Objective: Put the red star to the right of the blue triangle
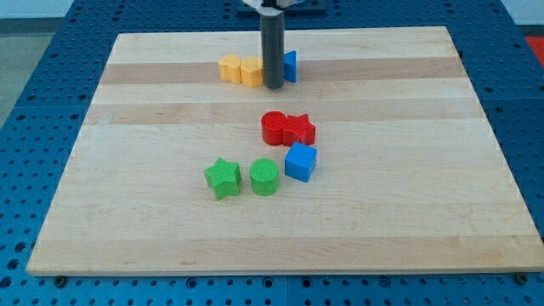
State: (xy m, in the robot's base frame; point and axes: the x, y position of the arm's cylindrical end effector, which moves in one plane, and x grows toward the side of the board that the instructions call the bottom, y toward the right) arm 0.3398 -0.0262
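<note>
The red star (300, 129) lies near the board's middle, touching a red cylinder (274, 127) on its left. The blue triangle (291, 65) sits near the view's top, partly hidden behind my rod. My tip (274, 87) rests on the board just in front of the blue triangle and beside the yellow blocks, well above the red star in the view.
Two yellow blocks (230, 67) (252, 71) touch each other left of the tip. A blue cube (300, 161), a green cylinder (264, 177) and a green star (223, 178) lie below the red blocks. The wooden board (425, 170) sits on a blue perforated table.
</note>
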